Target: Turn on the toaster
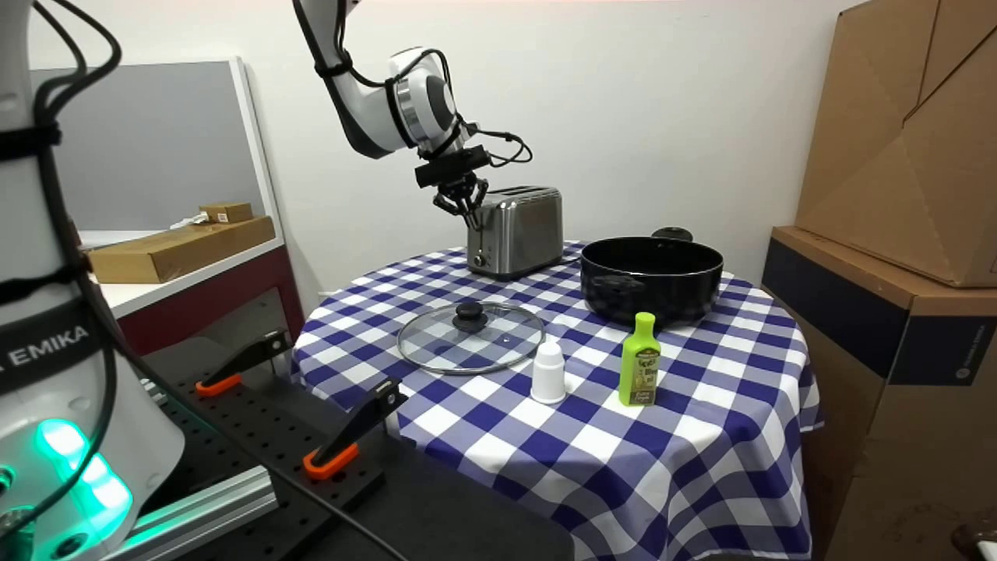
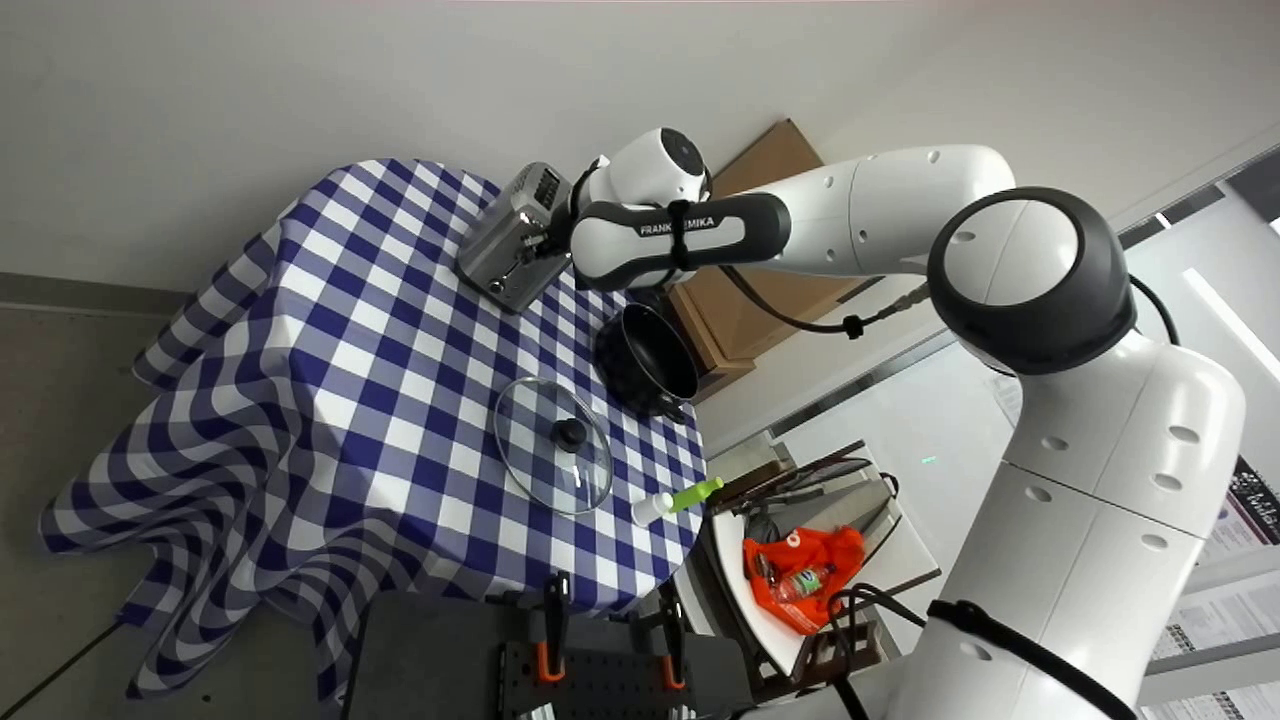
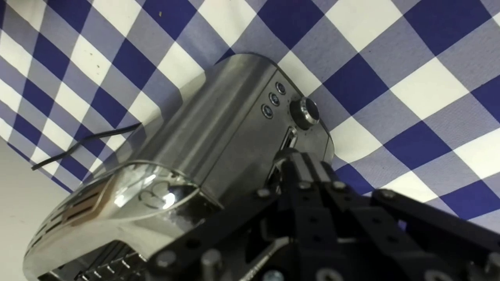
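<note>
The brushed-silver toaster (image 1: 531,234) stands upright at the far side of the table, its slots on top. It also shows in an exterior view (image 2: 490,250) and in the wrist view (image 3: 222,132). Its front panel has a round knob (image 3: 306,112), three small buttons (image 3: 274,98) and a vertical lever slot (image 3: 289,137). A dark lever (image 3: 284,152) sits partway along the slot, partly hidden by the fingers. My gripper (image 3: 306,159) is shut, fingertips together, right at the front panel beside the lever; it also shows in an exterior view (image 1: 472,220). I cannot tell whether it touches the lever.
A wide black pot (image 1: 653,288) stands beside the toaster. A glass lid (image 1: 471,343), a white bottle (image 1: 548,374) and a green bottle (image 1: 640,362) are nearer on the checkered tablecloth (image 2: 380,330). A power cord (image 3: 86,140) runs behind the toaster. A wall is behind the table.
</note>
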